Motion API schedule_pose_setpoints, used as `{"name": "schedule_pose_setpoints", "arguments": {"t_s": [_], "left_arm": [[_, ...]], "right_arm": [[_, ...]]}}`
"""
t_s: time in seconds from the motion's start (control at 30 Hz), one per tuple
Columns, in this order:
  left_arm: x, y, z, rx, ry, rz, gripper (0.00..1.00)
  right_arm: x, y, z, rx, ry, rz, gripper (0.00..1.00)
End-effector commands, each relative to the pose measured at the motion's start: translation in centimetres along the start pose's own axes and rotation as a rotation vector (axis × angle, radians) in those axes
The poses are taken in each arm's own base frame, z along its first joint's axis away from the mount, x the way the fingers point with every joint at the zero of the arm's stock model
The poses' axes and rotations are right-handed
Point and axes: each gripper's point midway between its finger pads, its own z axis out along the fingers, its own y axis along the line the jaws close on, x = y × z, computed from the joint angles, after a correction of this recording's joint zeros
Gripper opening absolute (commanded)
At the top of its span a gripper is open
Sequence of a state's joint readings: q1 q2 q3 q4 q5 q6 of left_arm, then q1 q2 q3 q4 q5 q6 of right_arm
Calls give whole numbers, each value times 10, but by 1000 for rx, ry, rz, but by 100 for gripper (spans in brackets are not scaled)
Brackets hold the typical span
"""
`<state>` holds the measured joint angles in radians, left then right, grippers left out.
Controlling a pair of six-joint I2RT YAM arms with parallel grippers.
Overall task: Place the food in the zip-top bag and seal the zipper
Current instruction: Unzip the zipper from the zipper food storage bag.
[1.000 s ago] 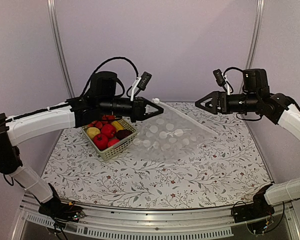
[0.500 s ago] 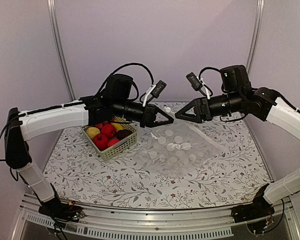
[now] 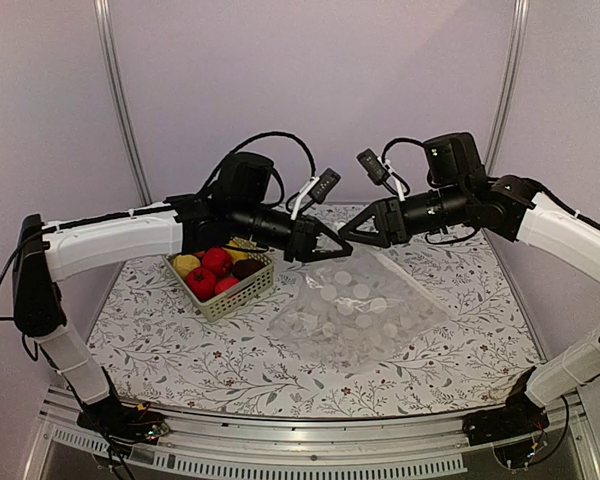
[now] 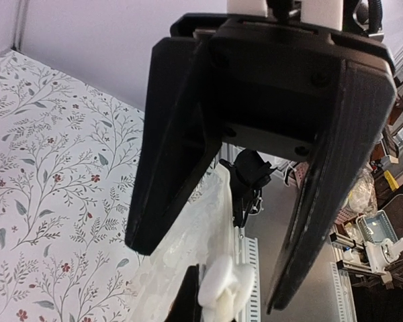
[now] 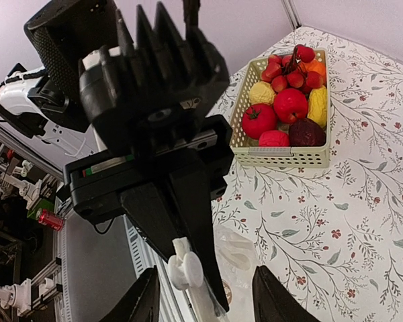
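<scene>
Overhead, the clear zip-top bag [image 3: 355, 310] sags onto the table [image 3: 180, 340], only the held end of its mouth masked by the meeting arms. Food [image 3: 216, 262] sits in the green basket [image 3: 242, 290], far left, partly hidden. Left gripper [image 3: 330, 247] clamps the zipper [image 5: 185, 268] end; right gripper [image 3: 343, 238] gapes part-open around it, contact unclear.

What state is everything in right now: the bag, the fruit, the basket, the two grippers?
Zip-top bag: no food inside, one corner lifted, rest on table.
Zipper: sealed or not, cannot tell.
Basket: upright, full.
Food: all in the basket.
Left gripper: shut on the bag's raised corner.
Right gripper: open, facing the left one.
</scene>
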<state>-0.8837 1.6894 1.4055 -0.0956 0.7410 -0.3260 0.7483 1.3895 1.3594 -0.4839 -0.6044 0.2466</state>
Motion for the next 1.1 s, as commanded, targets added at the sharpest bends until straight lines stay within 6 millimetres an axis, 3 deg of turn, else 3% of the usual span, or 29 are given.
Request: {"name": "schedule_pose_setpoints", "arguments": {"t_s": [0.0,0.47,0.73,1.07], "left_arm": [[0,-6,6,24,18,-7,0],[-1,-1,8,-1,16,-9,0],[-2,4,5,-38,7,-2,0],[-9,15,-13,-76,-23,-3,0]], "right_arm": [[-13,9,3,-27,-30,-36,45],[-13,5,5,-12,-35,-42,0],[-11,4,2,0,-41,-52,0],[-4,-2,-2,36,-38,-44,0]]}}
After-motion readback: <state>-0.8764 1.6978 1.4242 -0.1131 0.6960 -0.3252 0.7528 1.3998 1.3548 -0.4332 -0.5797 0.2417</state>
